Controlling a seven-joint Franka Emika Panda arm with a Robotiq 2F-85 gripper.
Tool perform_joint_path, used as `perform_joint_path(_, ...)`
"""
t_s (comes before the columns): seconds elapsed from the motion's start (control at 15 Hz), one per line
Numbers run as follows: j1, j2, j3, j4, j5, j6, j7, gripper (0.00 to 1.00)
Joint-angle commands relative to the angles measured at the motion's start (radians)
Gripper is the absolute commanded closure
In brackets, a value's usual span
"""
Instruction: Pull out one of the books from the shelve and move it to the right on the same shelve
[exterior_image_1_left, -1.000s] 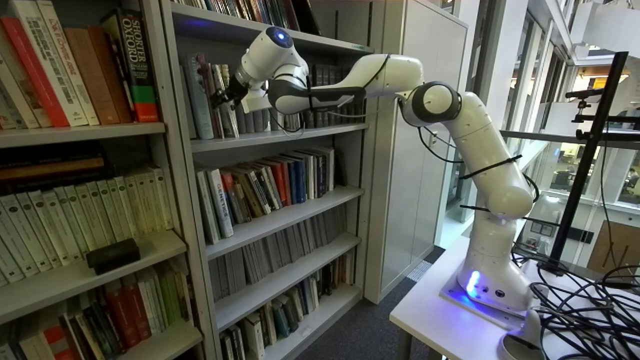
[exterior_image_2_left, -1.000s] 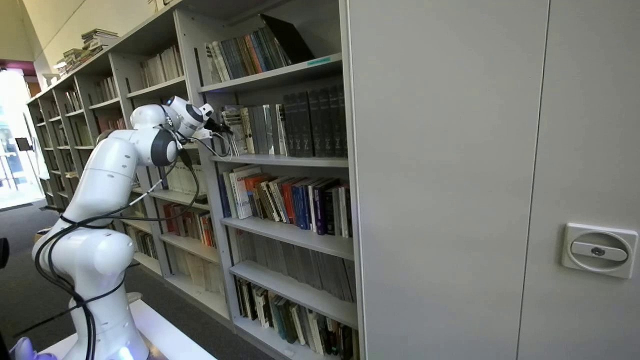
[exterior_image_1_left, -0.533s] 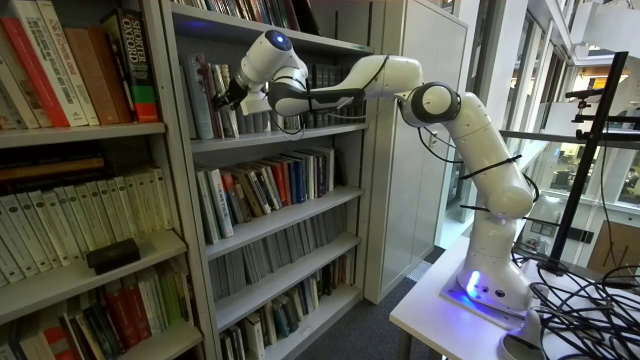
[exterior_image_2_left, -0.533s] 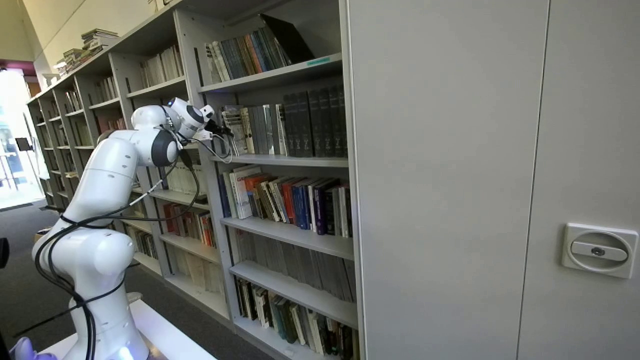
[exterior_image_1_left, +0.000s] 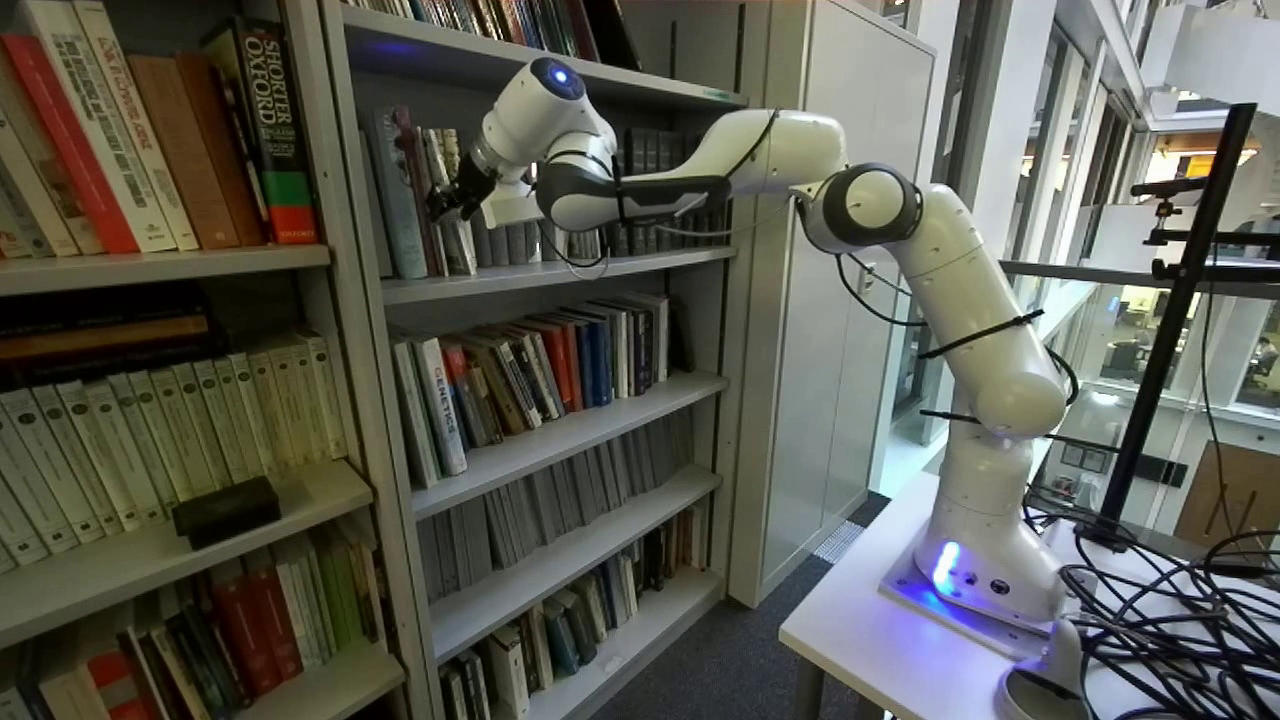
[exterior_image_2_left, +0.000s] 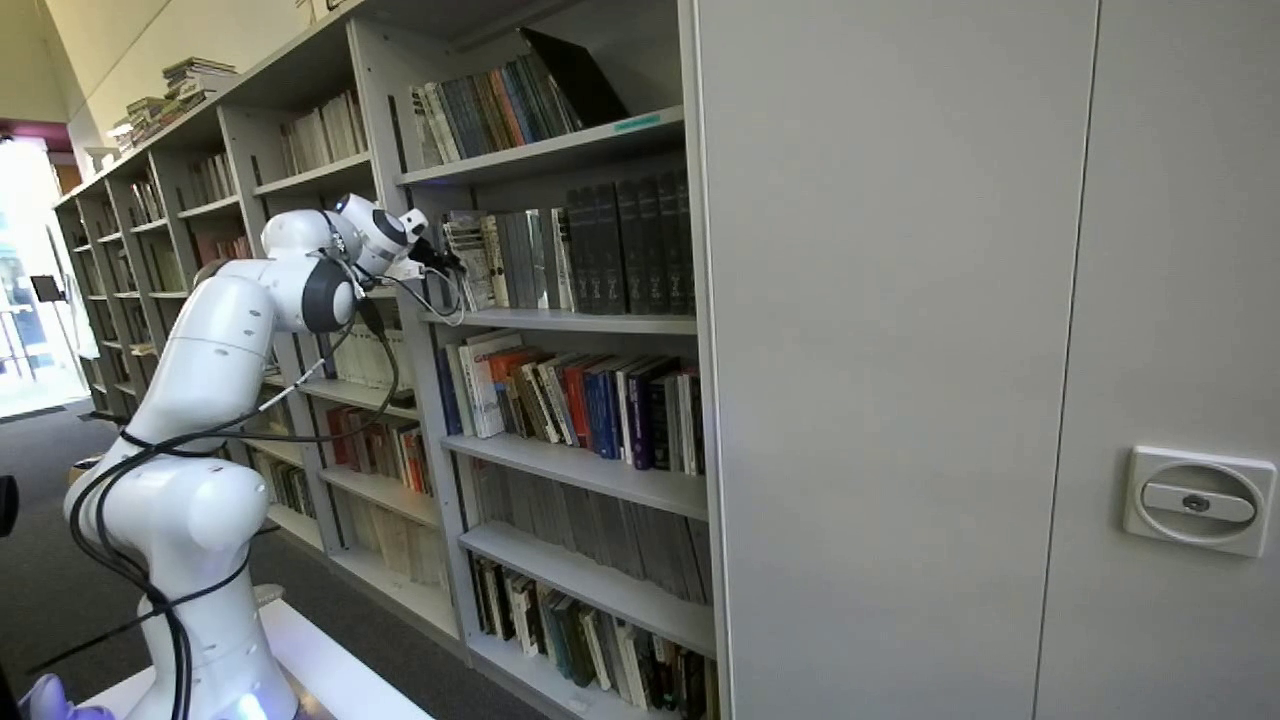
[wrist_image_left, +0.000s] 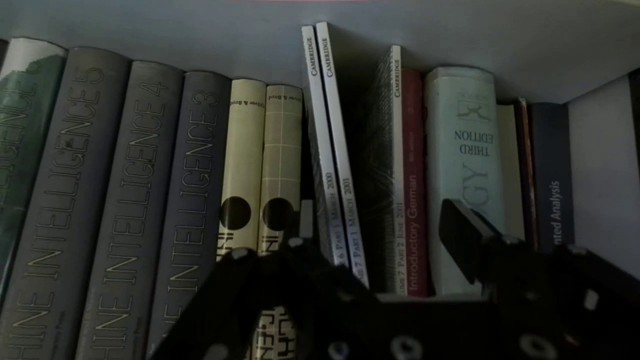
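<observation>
Wide and empty

On the shelf (exterior_image_1_left: 560, 272), in my wrist view, two thin white books (wrist_image_left: 342, 145) leaned at eleven o'clock from my gripper (wrist_image_left: 380, 220), a red book (wrist_image_left: 415, 170) at one. Its jaws gaped wide, empty; closing on several spines, I feared, might topple them.

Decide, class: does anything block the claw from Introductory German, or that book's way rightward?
Nothing visible stands between the open claw and Introductory German. Rightward along the shelf, white Cambridge issues, grey volumes and dark volumes stand in the way.
</observation>
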Motion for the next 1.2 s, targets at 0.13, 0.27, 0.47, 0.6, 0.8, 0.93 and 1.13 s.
perform_joint_path(0.13, -0.017, -0.125, -0.005, -0.134, -0.018, 0.000, 0.032, 0.00)
perform_joint_path(0.27, -0.021, -0.158, 0.000, -0.174, -0.008, 0.003, 0.036, 0.00)
perform_joint_path(0.47, -0.018, -0.192, 0.006, -0.227, 0.002, 0.009, 0.043, 0.00)
perform_joint_path(0.6, -0.014, -0.196, 0.013, -0.245, 0.009, 0.015, 0.049, 0.00)
perform_joint_path(0.8, -0.006, -0.186, 0.028, -0.256, 0.017, 0.020, 0.054, 0.00)
perform_joint_path(0.93, 0.000, -0.173, 0.037, -0.252, 0.019, 0.023, 0.056, 0.00)
perform_joint_path(1.13, 0.005, -0.154, 0.045, -0.236, 0.015, 0.027, 0.056, 0.00)
